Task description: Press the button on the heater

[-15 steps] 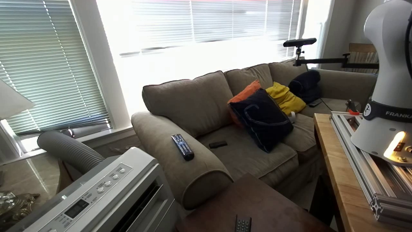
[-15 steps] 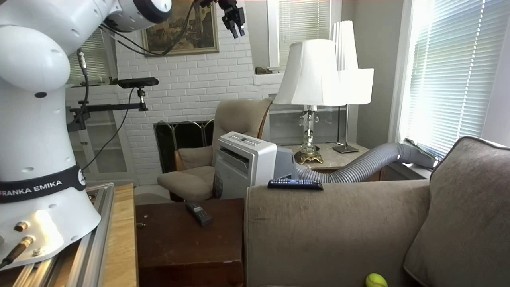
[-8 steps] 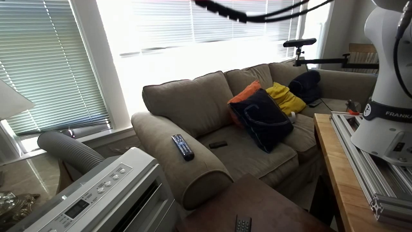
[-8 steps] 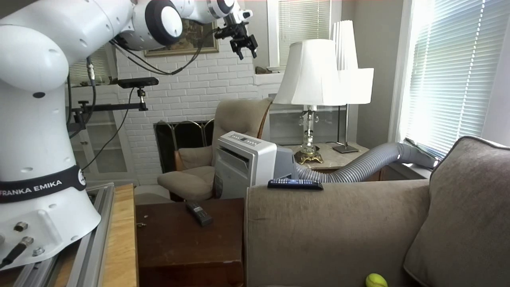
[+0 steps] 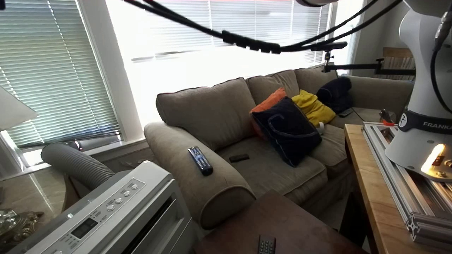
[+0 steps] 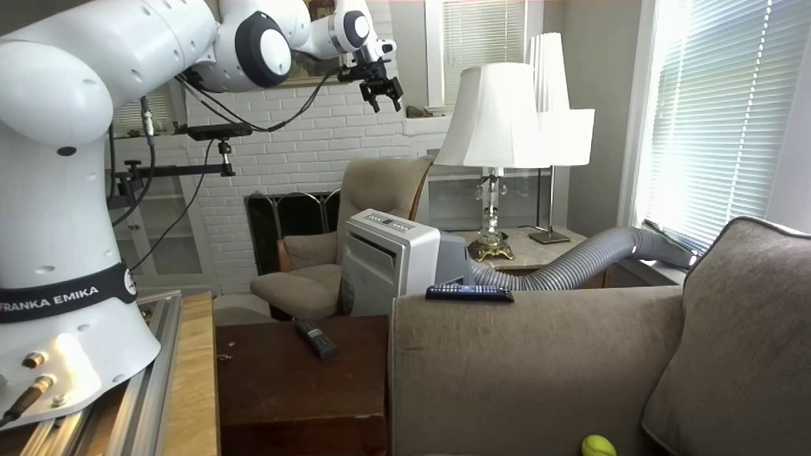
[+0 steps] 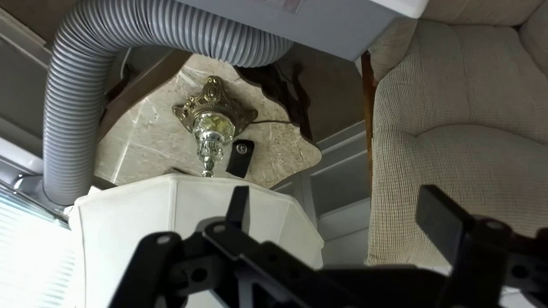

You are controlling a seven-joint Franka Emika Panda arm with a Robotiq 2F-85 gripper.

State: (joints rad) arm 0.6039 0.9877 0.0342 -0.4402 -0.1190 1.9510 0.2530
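The heater is a white boxy appliance with a vent grille. It shows in both exterior views [image 5: 141, 208] [image 6: 388, 259]. Its top strip has round buttons [image 5: 119, 201] and a small dark display [image 5: 84, 228]. In the wrist view, part of the heater's grey back [image 7: 325, 23] shows at the top edge; its buttons are out of view there. My gripper [image 6: 387, 106] is high above the heater, apart from it, fingers pointing down. In the wrist view my gripper [image 7: 336, 201] has its fingers wide apart with nothing between them.
A grey hose [image 6: 570, 259] runs from the heater to the window. A tall white lamp [image 6: 491, 120] stands on the marble table behind it. A remote [image 6: 469, 292] lies on the sofa arm [image 6: 538, 354]. A beige chair [image 6: 380, 183] stands behind the heater. My arm's cables [image 5: 250, 42] hang low.
My gripper has come down from the top of the exterior view and turned so both fingers show apart. The arm's cables have dropped into view. The heater has not moved.
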